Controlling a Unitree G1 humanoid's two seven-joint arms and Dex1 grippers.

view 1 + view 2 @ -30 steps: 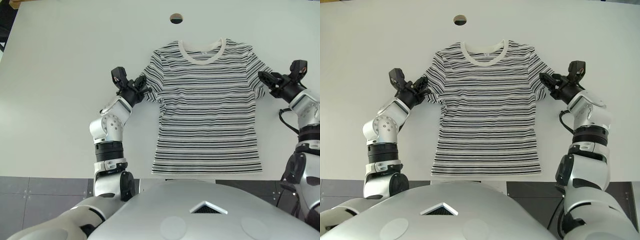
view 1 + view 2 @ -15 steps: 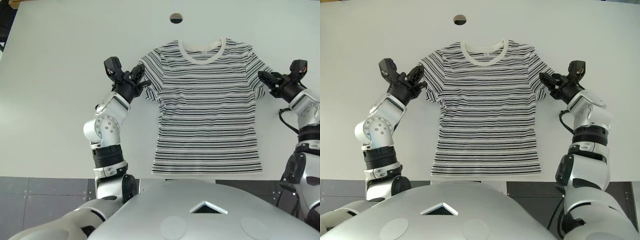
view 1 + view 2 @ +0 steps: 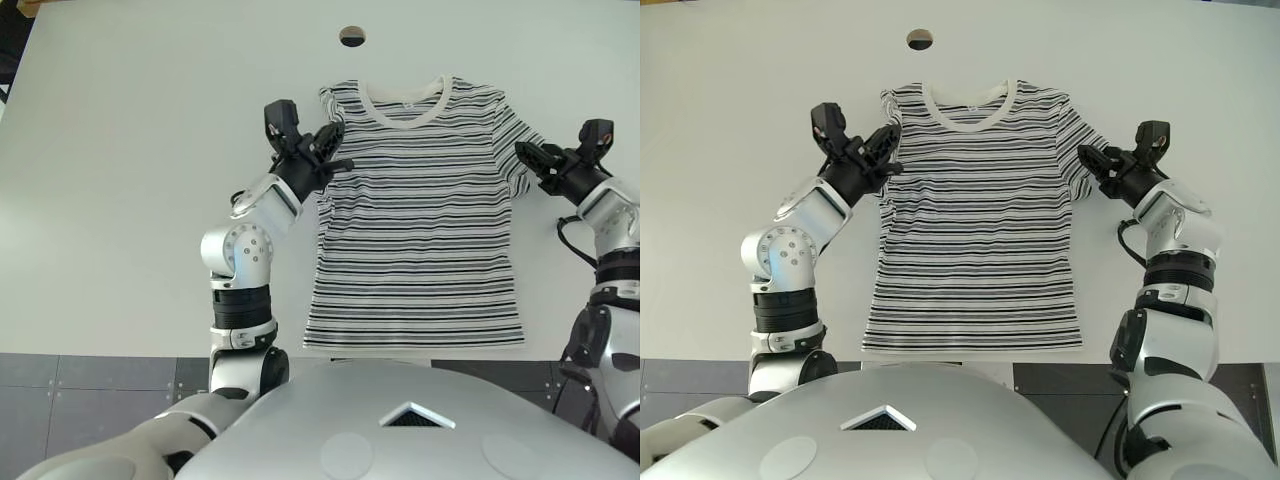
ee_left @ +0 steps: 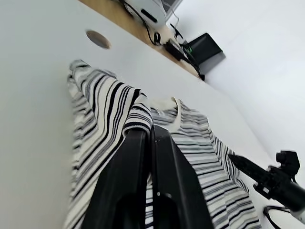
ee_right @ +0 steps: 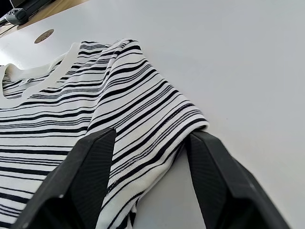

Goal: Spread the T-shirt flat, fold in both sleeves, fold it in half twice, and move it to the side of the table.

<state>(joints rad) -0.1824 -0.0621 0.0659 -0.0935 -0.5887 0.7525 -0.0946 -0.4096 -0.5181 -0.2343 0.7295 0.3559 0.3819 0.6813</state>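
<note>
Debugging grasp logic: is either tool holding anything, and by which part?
Left tool shut on the T-shirt, pinching its sleeve hem. Right tool open, straddling the other sleeve at its edge, holding nothing.

Bare surface (image 3: 130, 200) is seen outward of the left fingers (image 4: 125, 181), and outward of the right fingers (image 5: 86, 171) too. Between both pairs the T-shirt (image 3: 415, 220) is spread. Beyond the left fingers, a round hole (image 3: 352, 37) is cut into the surface.
</note>
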